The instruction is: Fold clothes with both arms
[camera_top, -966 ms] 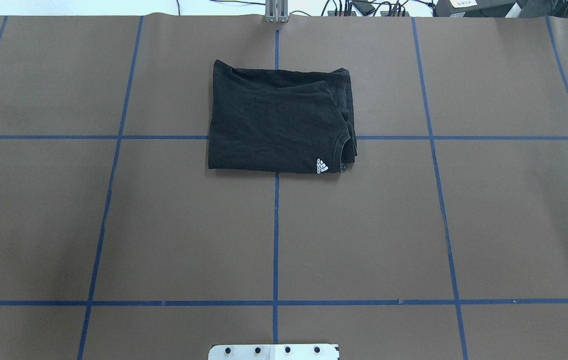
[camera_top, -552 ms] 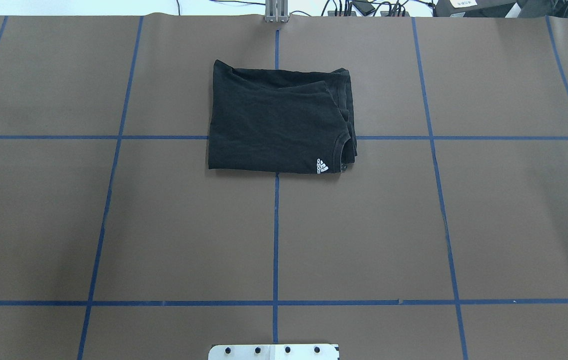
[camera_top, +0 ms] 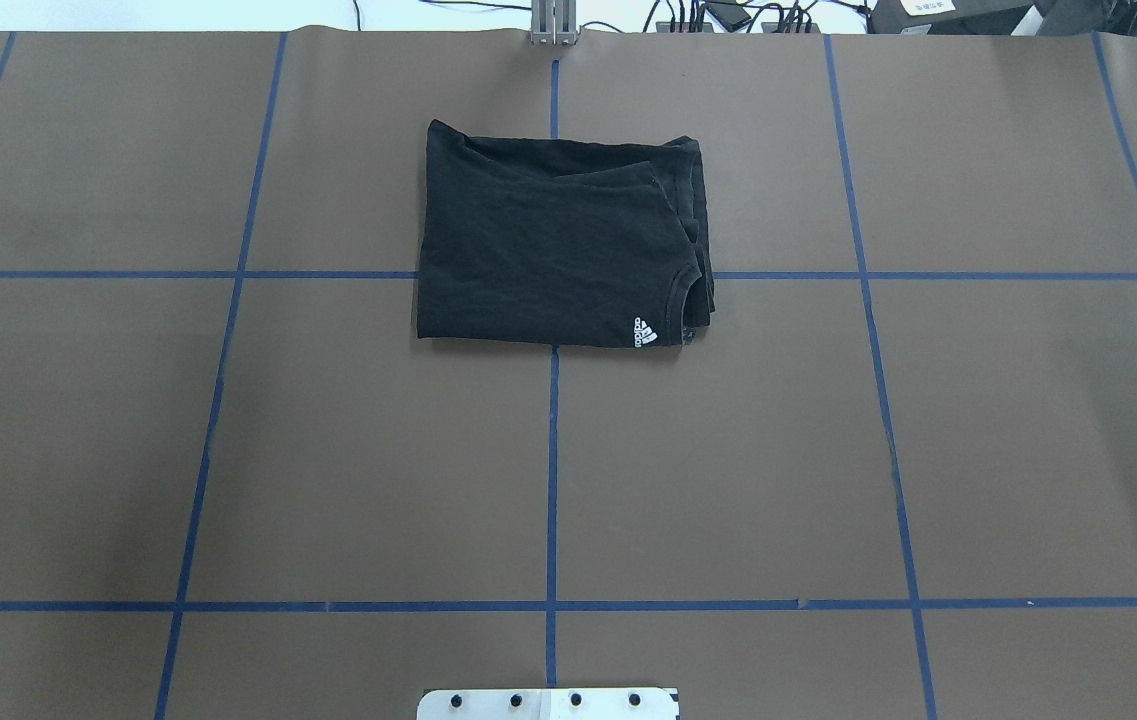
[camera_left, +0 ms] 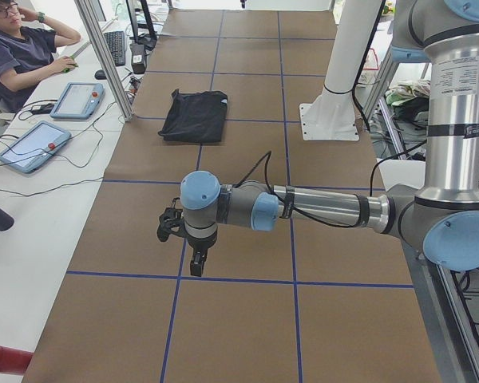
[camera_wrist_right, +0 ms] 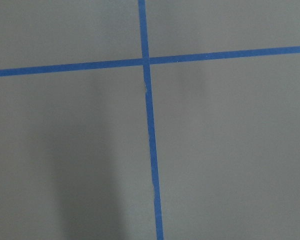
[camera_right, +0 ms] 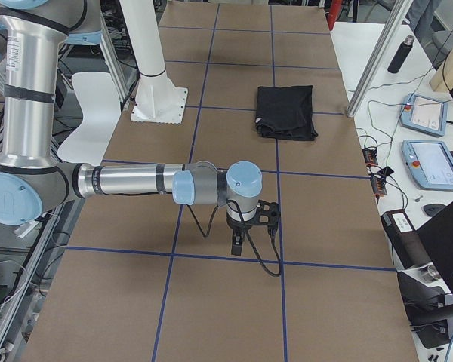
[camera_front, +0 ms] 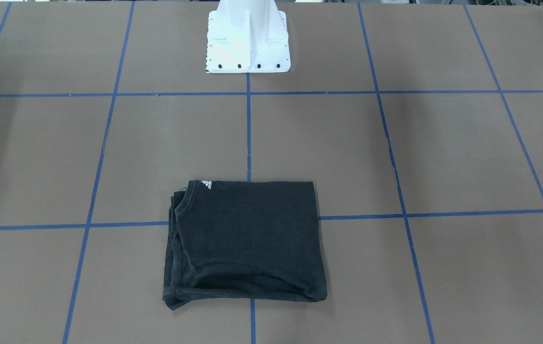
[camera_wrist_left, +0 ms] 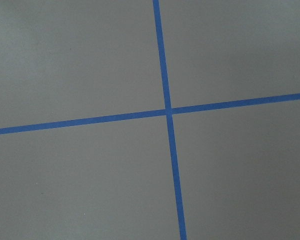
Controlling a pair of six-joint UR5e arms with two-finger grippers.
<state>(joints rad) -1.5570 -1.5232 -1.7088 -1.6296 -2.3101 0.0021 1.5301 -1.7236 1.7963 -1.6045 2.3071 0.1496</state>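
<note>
Over bench (camera_top: 1028,450) ends: left arm (camera_left: 327,209) and right arm (camera_right: 128,181) stretch out, wrists pointing down, well apart from shirt (camera_top: 548,250) | jaws: cannot tell if spread or pressed together | shirt: folded flat, mid-bench, far side from pedestal (camera_front: 247,38) | white mark (camera_top: 645,332) beside collar (camera_top: 685,280)

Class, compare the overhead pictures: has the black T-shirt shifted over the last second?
No. The T-shirt lies unchanged, its near edge crossing the centre tape line at the same spot.

A white adidas mark (camera_top: 645,333), three slanted bars over tiny lettering that seems to read "adidas", sits at the five o'clock corner of the folded black T-shirt (camera_top: 548,250), seen from overhead.
</note>
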